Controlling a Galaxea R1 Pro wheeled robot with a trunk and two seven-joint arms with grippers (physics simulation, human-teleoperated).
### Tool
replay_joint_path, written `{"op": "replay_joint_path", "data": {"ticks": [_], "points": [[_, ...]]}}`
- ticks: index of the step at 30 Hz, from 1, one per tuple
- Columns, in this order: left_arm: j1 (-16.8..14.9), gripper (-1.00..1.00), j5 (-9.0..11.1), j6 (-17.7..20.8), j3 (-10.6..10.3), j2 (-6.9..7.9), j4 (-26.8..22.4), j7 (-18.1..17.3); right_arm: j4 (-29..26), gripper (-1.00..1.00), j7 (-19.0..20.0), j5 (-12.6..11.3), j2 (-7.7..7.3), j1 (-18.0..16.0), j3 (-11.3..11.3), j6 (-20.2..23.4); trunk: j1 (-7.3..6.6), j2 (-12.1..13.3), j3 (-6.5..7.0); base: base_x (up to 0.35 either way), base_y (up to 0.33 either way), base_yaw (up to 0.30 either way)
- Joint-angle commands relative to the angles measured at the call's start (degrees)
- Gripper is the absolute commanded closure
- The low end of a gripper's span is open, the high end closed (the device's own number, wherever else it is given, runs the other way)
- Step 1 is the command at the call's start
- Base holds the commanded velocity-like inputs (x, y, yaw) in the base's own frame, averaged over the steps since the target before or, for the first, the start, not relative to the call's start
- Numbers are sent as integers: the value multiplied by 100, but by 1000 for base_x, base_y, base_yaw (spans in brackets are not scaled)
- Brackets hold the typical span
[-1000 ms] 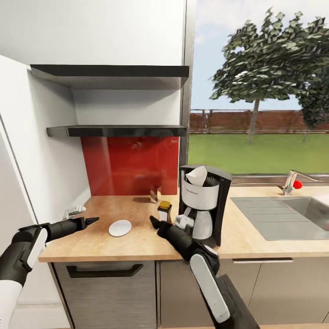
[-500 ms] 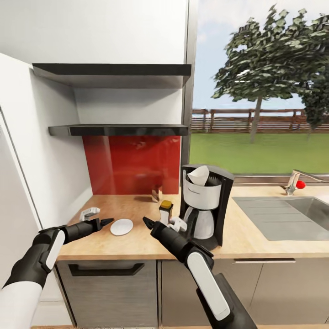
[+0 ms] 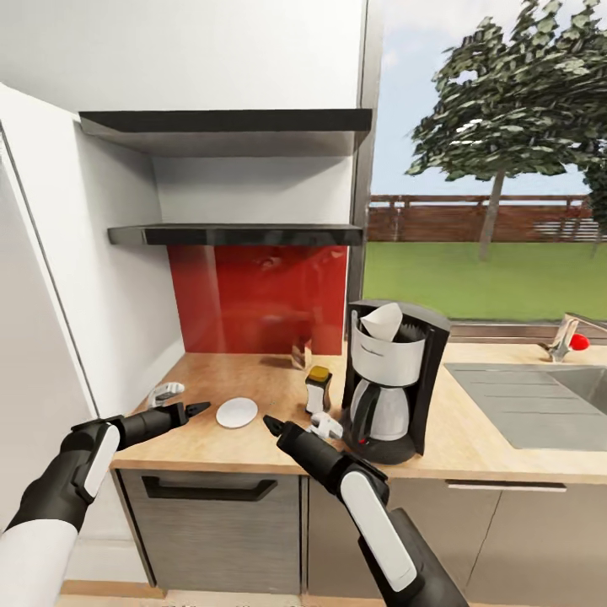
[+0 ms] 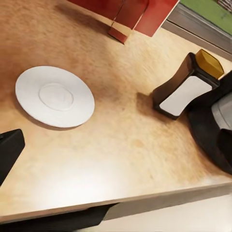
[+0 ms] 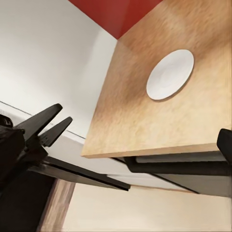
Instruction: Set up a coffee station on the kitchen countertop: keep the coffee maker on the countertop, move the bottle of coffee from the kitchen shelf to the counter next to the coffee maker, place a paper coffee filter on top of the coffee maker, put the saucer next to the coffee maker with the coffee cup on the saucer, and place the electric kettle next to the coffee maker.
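Saucer (image 3: pixel 237 412) lies bare near the tabletop's (image 3: pixel 253 451) front edge; cup (image 3: pixel 324 424) next. Left end effector (image 3: pixel 201 409) empty, slightly parted; right end effector's (image 3: pixel 271 423) opening unclear.

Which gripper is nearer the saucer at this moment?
Left, though narrowly. The left gripper hovers just beside the saucer, on the side away from the coffee maker. The right gripper sits on the saucer's other side, nearer the countertop's front edge.

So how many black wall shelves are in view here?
2. An upper shelf with plain white wall above it, and a lower shelf just above the red backsplash. Both look bare from this angle, though their tops are hidden.
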Motion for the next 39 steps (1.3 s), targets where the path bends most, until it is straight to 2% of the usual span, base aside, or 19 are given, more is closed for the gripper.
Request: {"op": "replay_joint_path", "data": {"ticks": [1, 11, 23, 31, 39], "points": [[-3, -100, 19, 34, 5, -2, 1, -13, 1, -100, -55, -63, 0, -2, 2, 6, 2, -5, -10, 6, 0, 134], [-3, -100, 17, 35, -19, -26, 1, -46, 14, -100, -57, -71, 0, -2, -9, -3, 2, -5, -83, 120, 0, 131], [-3, -100, 13, 17, -20, -132, -16, -48, 15, -100, -50, -80, 0, -2, -9, -20, 2, -5, -191, 236, 0, 9], [0, -100, 16, 24, -19, -153, -59, -48, 37, -100, -49, -75, 0, -2, -9, -25, 2, -5, -264, 28, 0, -10], [12, -100, 16, 36, -19, -192, -65, -48, 320, -100, -47, -79, 0, -2, -1, -29, 2, -5, -280, 1, 0, -15]]}}
